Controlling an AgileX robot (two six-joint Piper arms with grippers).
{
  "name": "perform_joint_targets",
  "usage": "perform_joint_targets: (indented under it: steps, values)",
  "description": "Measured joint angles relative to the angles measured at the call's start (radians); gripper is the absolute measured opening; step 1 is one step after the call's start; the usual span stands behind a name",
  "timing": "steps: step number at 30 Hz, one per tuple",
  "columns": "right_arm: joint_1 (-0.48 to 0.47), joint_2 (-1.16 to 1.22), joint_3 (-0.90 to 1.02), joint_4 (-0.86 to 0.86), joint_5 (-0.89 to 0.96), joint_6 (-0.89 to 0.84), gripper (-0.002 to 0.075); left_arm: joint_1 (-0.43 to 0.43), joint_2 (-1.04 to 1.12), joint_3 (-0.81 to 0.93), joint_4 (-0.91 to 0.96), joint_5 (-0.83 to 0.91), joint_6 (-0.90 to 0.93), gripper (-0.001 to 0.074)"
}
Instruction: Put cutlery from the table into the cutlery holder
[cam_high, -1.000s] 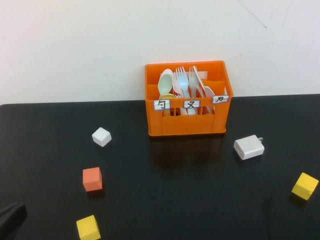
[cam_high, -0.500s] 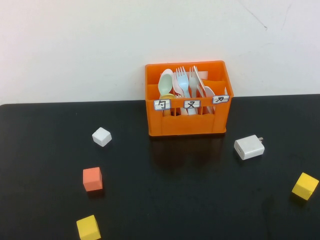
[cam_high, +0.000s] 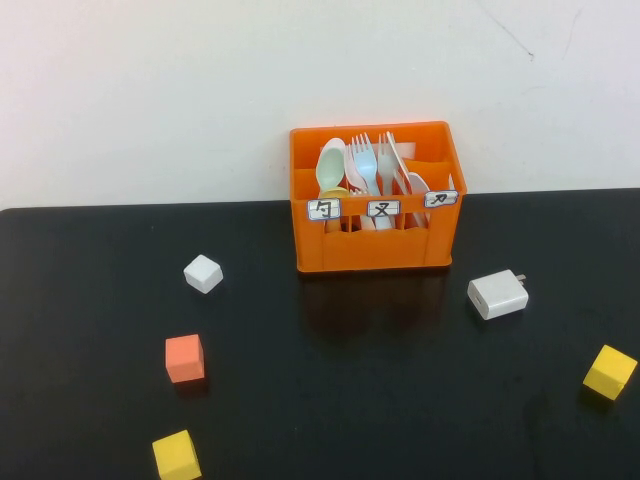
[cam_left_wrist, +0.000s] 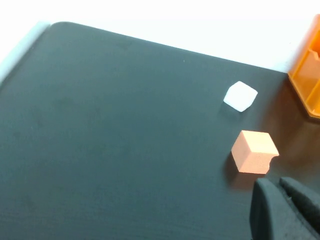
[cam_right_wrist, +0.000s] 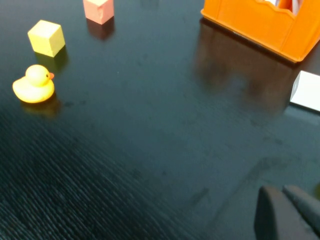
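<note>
Against the table's (cam_high: 100, 300) far edge stands the cutlery holder (cam_high: 375, 245); left gripper (cam_left_wrist: 287, 210) and right gripper (cam_right_wrist: 287, 215) well above the table nearside.

Open black table (cam_high: 330, 400) is stretching before the orange cutlery holder (cam_high: 375, 240), standing at the rear edge. White cube (cam_high: 203, 273), orange cube (cam_high: 185, 358) and yellow cube (cam_high: 176, 456) are dotting the left; charger (cam_high: 498, 294) and another yellow cube (cam_high: 610, 371) the right. Left gripper (cam_left_wrist: 285, 210) and right gripper (cam_right_wrist: 287, 212) are hovering well above the table.
</note>
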Motion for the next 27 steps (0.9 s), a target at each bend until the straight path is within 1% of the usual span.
perform_joint_targets:
  steps: [4,12,27]
  values:
    - [0.0,0.0,0.0,0.0,0.0,0.0,-0.0002,-0.002,0.0,0.0,0.016,0.002,-0.006,-0.0001]
    - [0.0,0.0,0.0,0.0,0.0,0.0,-0.0002,-0.093,-0.002,0.0,0.061,0.004,-0.006,-0.0001]
    - [0.0,0.0,0.0,0.0,0.0,0.0,-0.0002,-0.097,-0.002,0.0,0.067,0.006,-0.006,-0.0001]
